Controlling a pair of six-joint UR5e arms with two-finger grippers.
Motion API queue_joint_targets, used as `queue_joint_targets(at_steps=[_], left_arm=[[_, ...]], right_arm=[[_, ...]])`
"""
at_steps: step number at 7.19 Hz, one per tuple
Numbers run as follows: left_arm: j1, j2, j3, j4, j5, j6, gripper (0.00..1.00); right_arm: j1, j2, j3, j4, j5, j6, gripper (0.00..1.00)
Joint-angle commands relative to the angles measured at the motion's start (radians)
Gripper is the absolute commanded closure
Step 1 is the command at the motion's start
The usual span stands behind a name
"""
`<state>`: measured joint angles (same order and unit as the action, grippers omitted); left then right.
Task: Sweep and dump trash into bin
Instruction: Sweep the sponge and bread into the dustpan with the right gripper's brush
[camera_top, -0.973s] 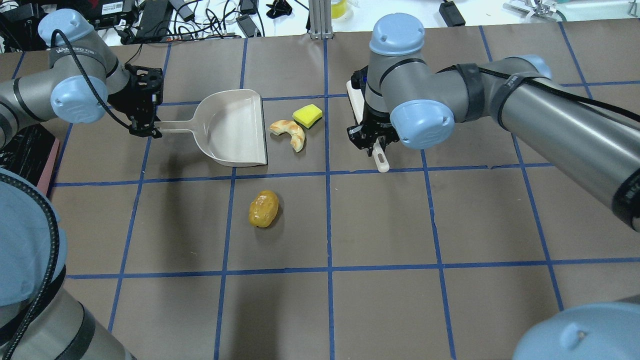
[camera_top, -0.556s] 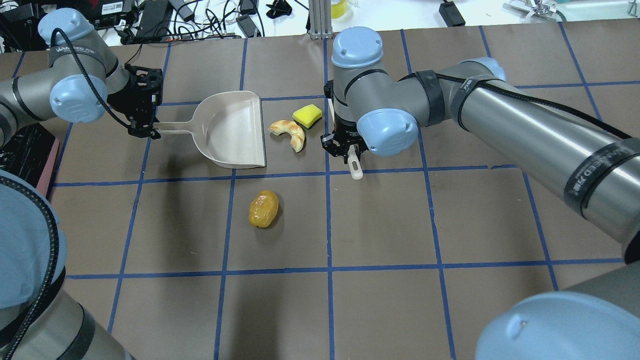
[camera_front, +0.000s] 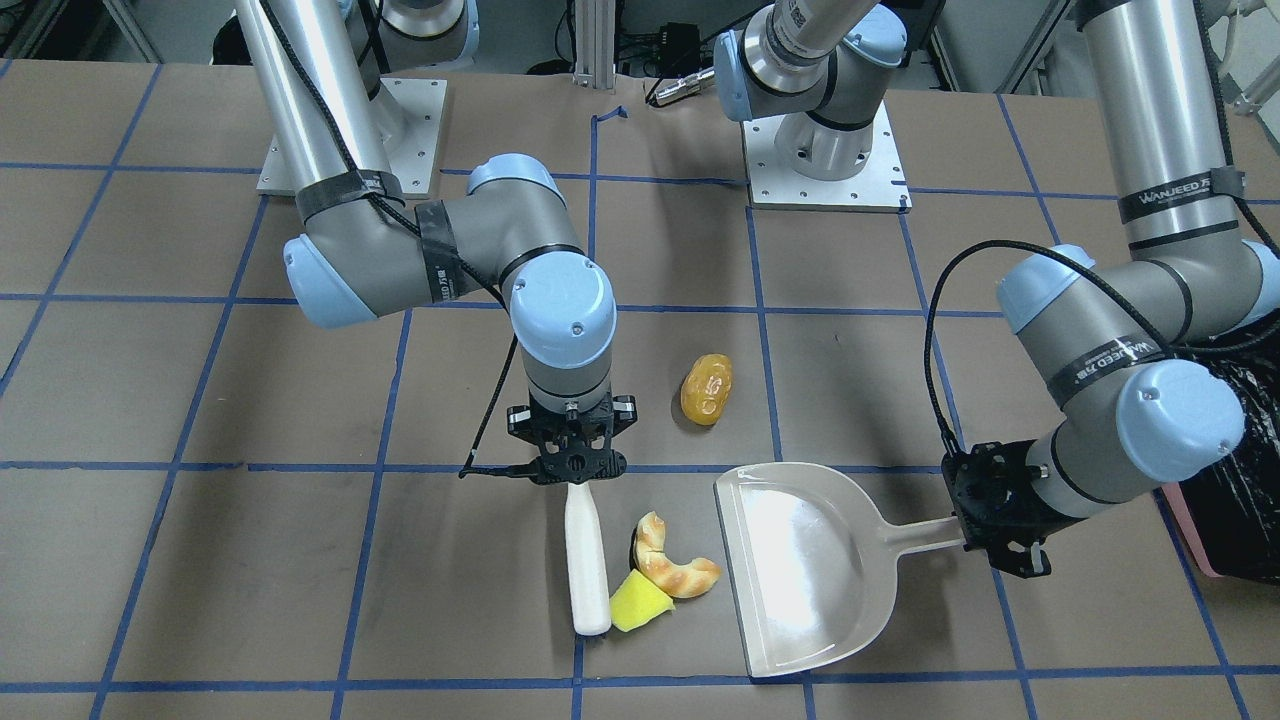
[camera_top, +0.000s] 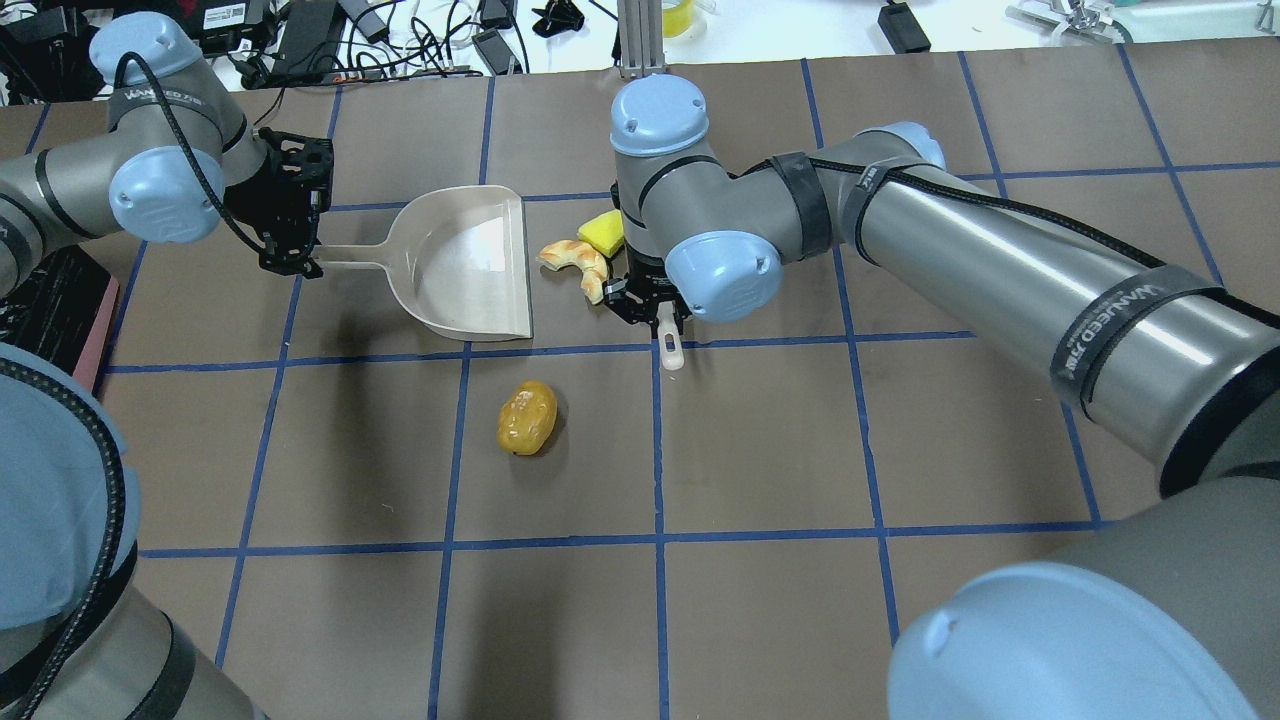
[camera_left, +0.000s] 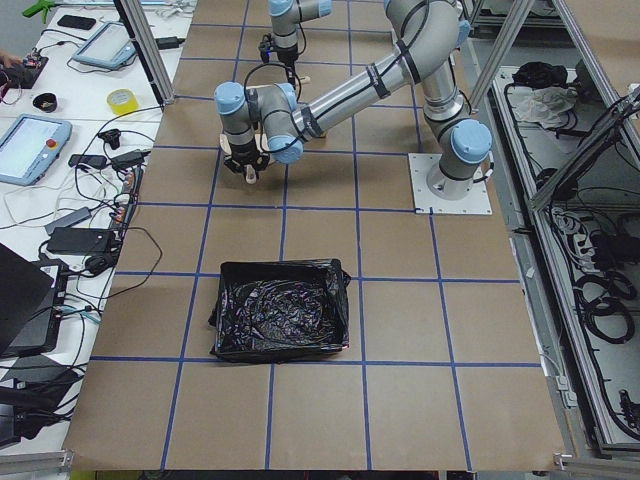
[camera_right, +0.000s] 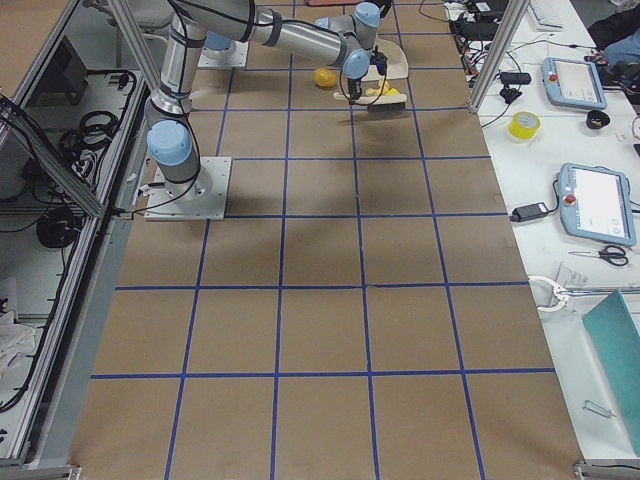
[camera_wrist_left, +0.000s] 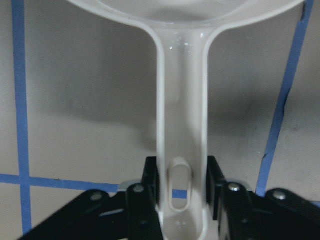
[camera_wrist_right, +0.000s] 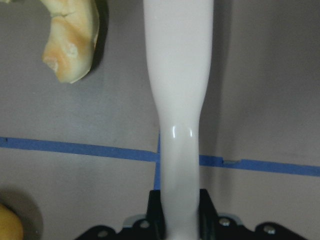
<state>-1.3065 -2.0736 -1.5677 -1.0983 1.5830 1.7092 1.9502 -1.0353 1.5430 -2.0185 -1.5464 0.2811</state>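
Brown taped table (camera_front: 200, 560) bears trash (camera_front: 706, 388); arm strap (camera_front: 1180, 205) reads "WANJEED".

We see an off-white dustpan (camera_front: 800, 560) of smooth, glossy plastic, bright with glare, and the brush (camera_front: 587, 560) has the same shiny white finish. The bench (camera_front: 200, 560) looks like matt brown paper, crossed by blue tape (camera_front: 300, 467). The amber lump (camera_front: 706, 388) is glossy. The tan croissant piece (camera_front: 680, 572) looks dull and cracked, and the yellow wedge (camera_front: 637, 607) matt. The bin (camera_left: 285, 310) liner is crinkled, glossy black plastic.
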Motion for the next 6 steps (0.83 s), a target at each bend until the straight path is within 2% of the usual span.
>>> queue_joint_targets(at_steps=[1, 4, 6], left_arm=[[0.0, 0.003, 0.0, 0.0, 0.0, 0.001, 1.0], [0.0, 0.003, 0.0, 0.0, 0.0, 0.001, 1.0], [0.0, 0.003, 0.0, 0.0, 0.0, 0.001, 1.0]], right_arm=[[0.08, 0.058, -0.076, 0.0, 0.008, 0.126, 1.0], [0.174, 0.121, -0.176, 0.006, 0.012, 0.251, 1.0], [0.196, 0.127, -0.21, 0.006, 0.064, 0.294, 1.0]])
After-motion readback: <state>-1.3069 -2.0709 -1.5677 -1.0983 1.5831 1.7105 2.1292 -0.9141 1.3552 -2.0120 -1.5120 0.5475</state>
